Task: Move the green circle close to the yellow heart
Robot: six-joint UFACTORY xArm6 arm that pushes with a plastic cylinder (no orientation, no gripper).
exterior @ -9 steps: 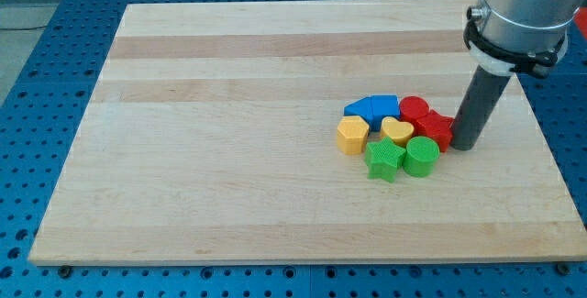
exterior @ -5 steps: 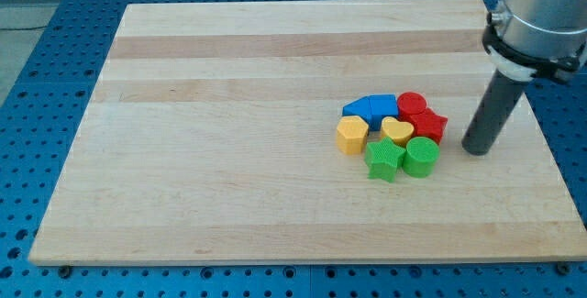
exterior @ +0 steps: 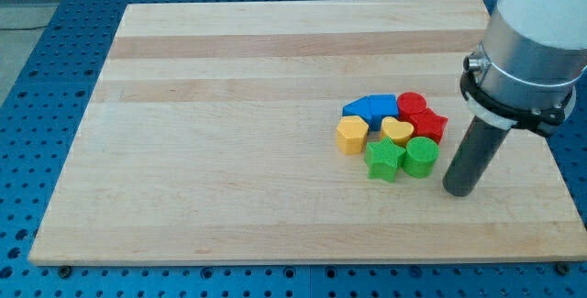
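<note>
The green circle sits in a tight cluster right of the board's middle, touching the lower right of the yellow heart. My tip rests on the board to the lower right of the green circle, a short gap away, not touching any block.
The cluster also holds a green star left of the circle, a yellow hexagon-like block, a blue block, a red circle and a red star. The wooden board lies on a blue perforated table.
My tip has moved from beside the red star's right, out to the right and then down and left to the lower right of the green circle. The blocks have barely shifted.
</note>
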